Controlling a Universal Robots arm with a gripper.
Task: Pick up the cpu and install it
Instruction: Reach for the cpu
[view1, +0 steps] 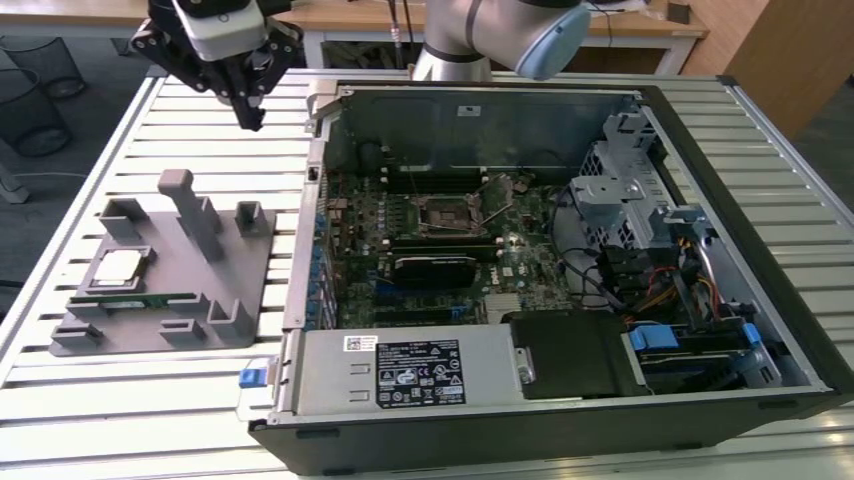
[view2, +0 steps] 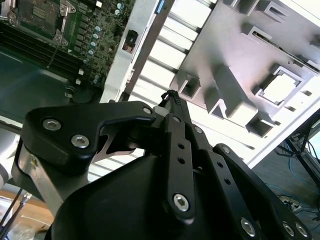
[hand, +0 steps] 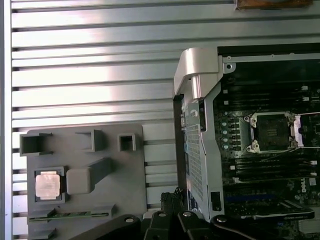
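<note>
Checking the exterior view first: the jaws hang shut with nothing in them, tips pinched together over bare slats of the counter (view1: 214, 165), just off the far corner of the open PC case (view1: 481, 120). The cpu (view1: 118, 267) is flat in its square pocket on the grey fixture (view1: 134, 340), well apart from the jaws. From the tips it's off toward the exterior view's left and a good way nearer the camera, past the fixture's tall posts. The green memory stick (view1: 138, 301) lies just beside the cpu on the camera side, so that's the thing I wouldn't want to clip. The empty CPU socket (view1: 447, 212) is on the motherboard inside the case, toward the exterior view's right, so pickup and drop-off are on opposite sides of the jaws.

In the second wrist view the two fingers meet at the tip, closed and empty as far as I can see. The cpu (view2: 278, 86) shows pale in its pocket on the fixture (view2: 215, 45), across the posts from the tips. The motherboard (view2: 45, 15) is off the other way.

In the first wrist view the cpu (hand: 48, 184) sits square to the fixture edges, touching nothing but its pocket, with a solid grey block (hand: 80, 180) right next to it. Being square, it has no long axis to line up on. The socket (hand: 272, 132) is open, beyond the case wall (hand: 197, 100).
</note>
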